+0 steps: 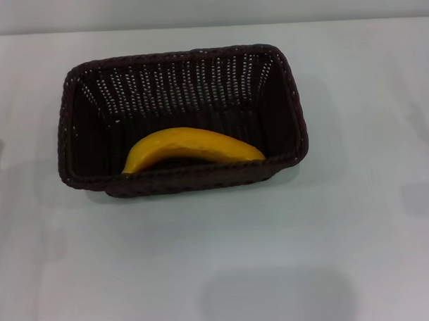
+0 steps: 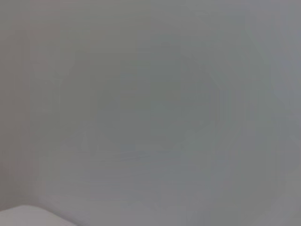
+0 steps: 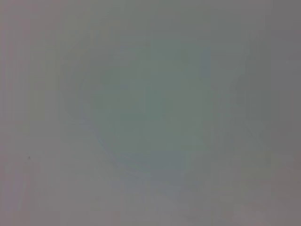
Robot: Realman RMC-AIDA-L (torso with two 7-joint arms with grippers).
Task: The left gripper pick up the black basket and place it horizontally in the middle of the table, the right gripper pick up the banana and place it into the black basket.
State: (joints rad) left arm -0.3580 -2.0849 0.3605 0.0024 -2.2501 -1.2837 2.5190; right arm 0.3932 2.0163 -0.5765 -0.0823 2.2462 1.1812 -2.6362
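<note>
The black basket [image 1: 83, 137] lies lengthwise across the middle of the white table [image 1: 218, 259] in the head view. The yellow banana [image 1: 189, 147] lies inside it along the near wall, curved side up, its tip toward the right. Neither gripper shows in any view. Both wrist views show only plain grey surface, with a pale corner at one edge of the left wrist view [image 2: 28, 216].
The table's far edge [image 1: 210, 27] runs across the top of the head view, with a grey wall behind it. Faint shadows fall on the table near the front and at both sides.
</note>
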